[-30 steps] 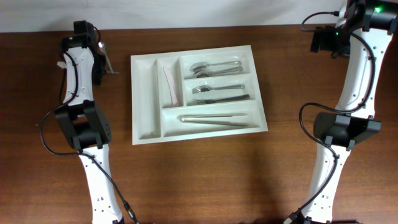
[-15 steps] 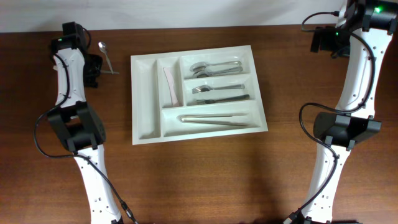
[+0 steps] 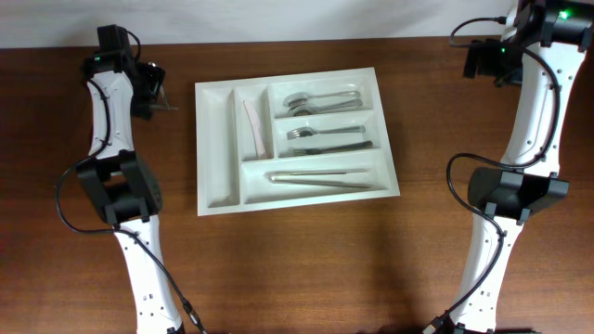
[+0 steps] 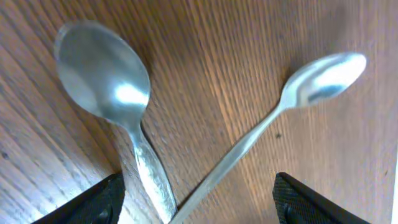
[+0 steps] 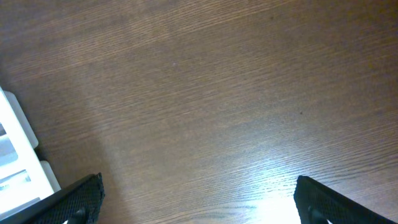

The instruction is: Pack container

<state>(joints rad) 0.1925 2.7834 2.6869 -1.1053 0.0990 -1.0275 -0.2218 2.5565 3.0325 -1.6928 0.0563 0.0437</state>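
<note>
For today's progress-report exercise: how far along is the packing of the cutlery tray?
Done: the container holds spoons, forks and long utensils crosswise, plus a pink item in one narrow compartment. In hand: nothing; the open left gripper hovers over a large spoon and a small spoon lying on the table. Left: packing those two. The right gripper is open, empty.

Bright even light; glare on large spoon (image 4: 118, 93) and table (image 5: 261, 208); close-ups slightly soft
</note>
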